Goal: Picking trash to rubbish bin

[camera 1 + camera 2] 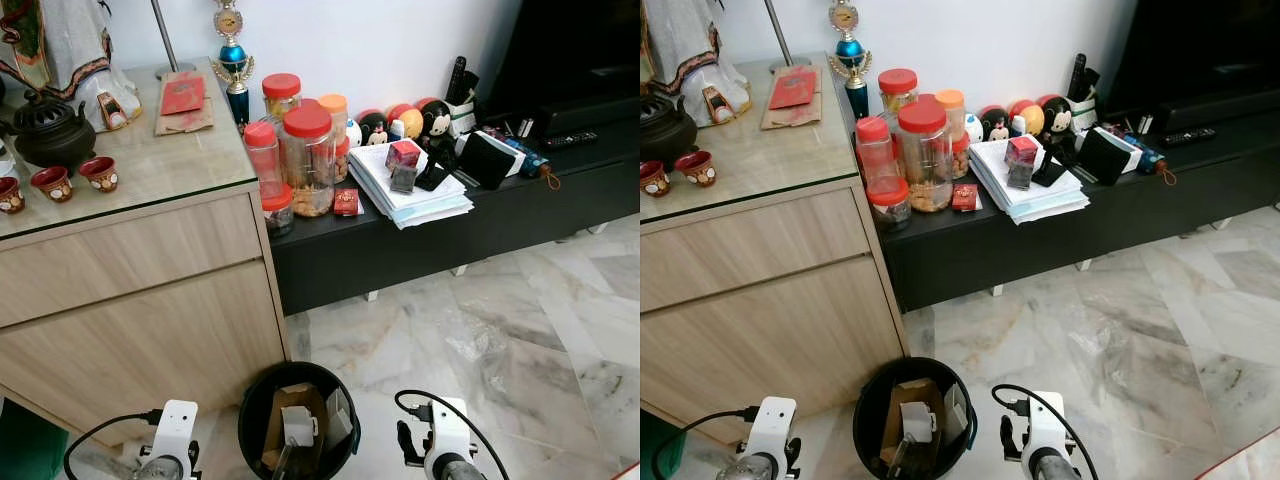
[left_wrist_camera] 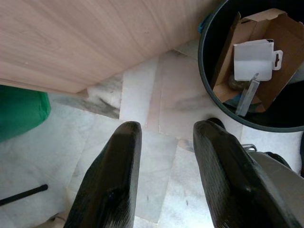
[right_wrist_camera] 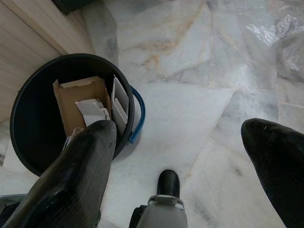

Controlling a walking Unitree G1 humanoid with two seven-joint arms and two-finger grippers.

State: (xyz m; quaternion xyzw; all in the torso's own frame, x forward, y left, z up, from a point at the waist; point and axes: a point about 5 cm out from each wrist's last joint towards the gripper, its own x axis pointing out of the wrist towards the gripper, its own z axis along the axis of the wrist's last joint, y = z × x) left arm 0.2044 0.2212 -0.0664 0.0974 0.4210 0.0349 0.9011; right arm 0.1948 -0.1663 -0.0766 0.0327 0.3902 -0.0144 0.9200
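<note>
Both claws, left claw [image 2: 164,156] and right claw [image 3: 185,156], hang released beside the round black rubbish bin [image 1: 252,405]; its brown cardboard box [image 1: 290,405] may snag incoming trash.

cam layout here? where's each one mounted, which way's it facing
Left/right eye views: head stereo pair, looking forward and down at wooden cabinet, black bin; both wrists at bottom.
Left wrist view: along left gripper, open, over marble floor.
Right wrist view: along right gripper, open wide, beside bin.
Shared: bin with cardboard box.
</note>
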